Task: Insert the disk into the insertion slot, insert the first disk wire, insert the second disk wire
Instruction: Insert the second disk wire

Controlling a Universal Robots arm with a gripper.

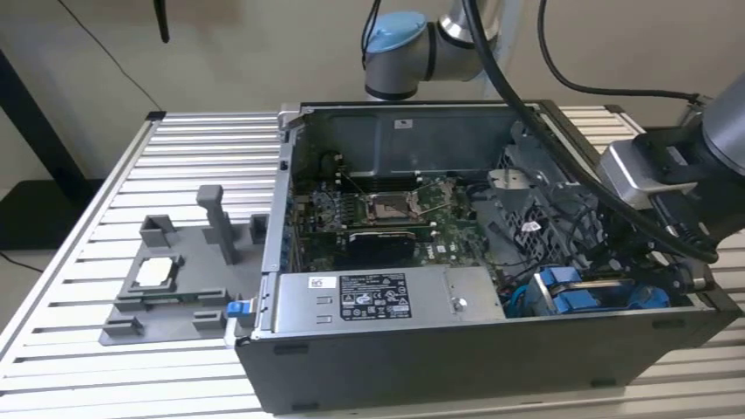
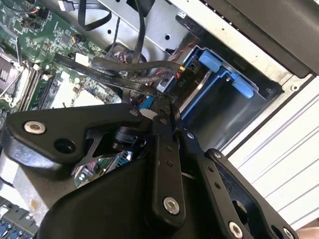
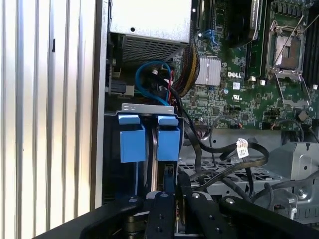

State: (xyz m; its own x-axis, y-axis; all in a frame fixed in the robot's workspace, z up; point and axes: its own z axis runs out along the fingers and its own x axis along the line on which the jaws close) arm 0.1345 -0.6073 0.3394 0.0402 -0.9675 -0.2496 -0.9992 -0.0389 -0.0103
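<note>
**Bringing the wire plug to the slot**

We are working at the insertion slot (image 3: pixel 132 142), the dark metal bay with the bright blue tabs. It is sitting in one corner of the open computer case (image 1: pixel 466 367), which is lying on its side on the bench (image 1: pixel 198 157). In the exterior view the long grey box (image 1: pixel 361 301) with the white sticker is lying beside the slot, and the green board (image 3: pixel 224 94) is lying a little further off.

In the second wrist view the tool (image 2: pixel 167 107) is hanging right at the mouth of the slot. Its fingers (image 2: pixel 164 149) are pressed close together, and we are judging that they are pinching the small wire plug (image 2: pixel 167 85), the one with thin red, yellow and black wires. We cannot tell for sure if the disk is sitting inside the slot, because the tool and the blue tabs are hiding that spot.

To do this step well, we are thinking about these things:

- Keeping the plug straight, so it is facing the slot squarely and not leaning.
- Going slowly and pushing softly, since a small plug can bend or jam.
- Watching the loose black cables (image 3: pixel 224 149) lying beside the slot, so they are not getting caught under the tool.
- Staying off the blue tabs, which are plastic and could snap.
</note>
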